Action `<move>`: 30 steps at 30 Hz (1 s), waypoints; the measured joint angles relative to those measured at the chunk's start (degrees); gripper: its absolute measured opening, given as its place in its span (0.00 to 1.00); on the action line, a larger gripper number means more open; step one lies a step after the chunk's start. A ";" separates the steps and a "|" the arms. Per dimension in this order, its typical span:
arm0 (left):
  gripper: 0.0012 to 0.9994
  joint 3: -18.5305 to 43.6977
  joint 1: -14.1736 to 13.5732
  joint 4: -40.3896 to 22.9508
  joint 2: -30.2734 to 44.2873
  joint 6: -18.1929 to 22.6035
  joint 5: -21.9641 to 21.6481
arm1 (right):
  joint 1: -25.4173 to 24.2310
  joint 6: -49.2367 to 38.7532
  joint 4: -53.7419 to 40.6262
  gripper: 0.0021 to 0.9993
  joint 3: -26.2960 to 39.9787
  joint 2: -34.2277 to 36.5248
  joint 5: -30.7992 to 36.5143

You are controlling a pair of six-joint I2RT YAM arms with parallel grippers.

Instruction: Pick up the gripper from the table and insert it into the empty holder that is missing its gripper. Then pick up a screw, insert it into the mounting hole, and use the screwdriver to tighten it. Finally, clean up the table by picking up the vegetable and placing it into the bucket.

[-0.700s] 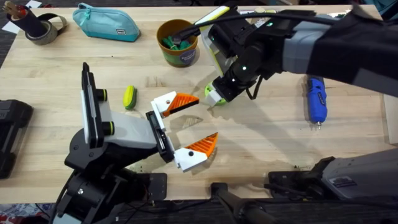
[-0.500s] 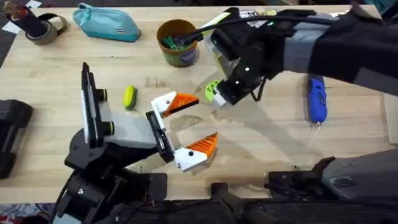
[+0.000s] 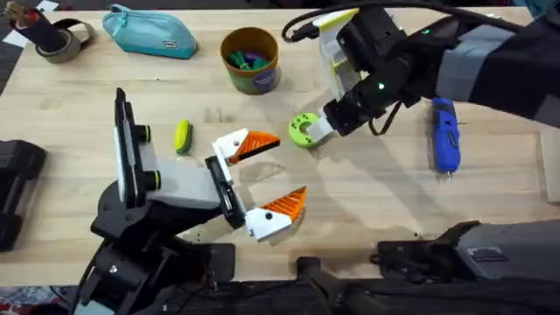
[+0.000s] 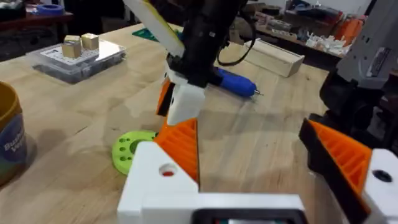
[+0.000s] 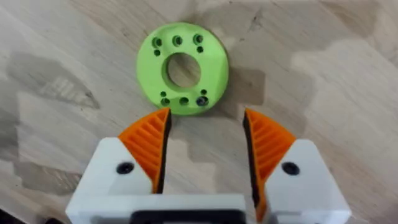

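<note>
Your right gripper (image 5: 205, 146) hangs wide open, empty, just beside the lime-green ring (image 5: 182, 66); left gripper (image 3: 260, 181) is also wide. Next, the ring likely needs grasping.

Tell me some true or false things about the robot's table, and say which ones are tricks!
1. The right gripper is open, with nothing between its pads. True.
2. The lime-green ring sits inside the bucket. False: it lies flat on the table, just ahead of the right gripper.
3. The screwdriver lies on the table, with no gripper holding it. True.
4. The left gripper holds the vegetable. False: it is open and empty; the vegetable lies on the table.
</note>
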 joint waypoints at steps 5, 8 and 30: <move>0.99 0.00 0.00 0.00 0.02 0.00 0.00 | 0.00 -0.37 0.80 0.66 0.00 1.22 -0.22; 0.99 0.00 0.00 0.00 0.02 0.00 0.00 | 0.00 -0.38 1.32 0.66 0.00 1.74 -0.29; 0.99 0.00 0.00 0.00 0.02 0.02 0.00 | 1.92 -0.79 3.99 0.43 -0.11 4.73 -0.35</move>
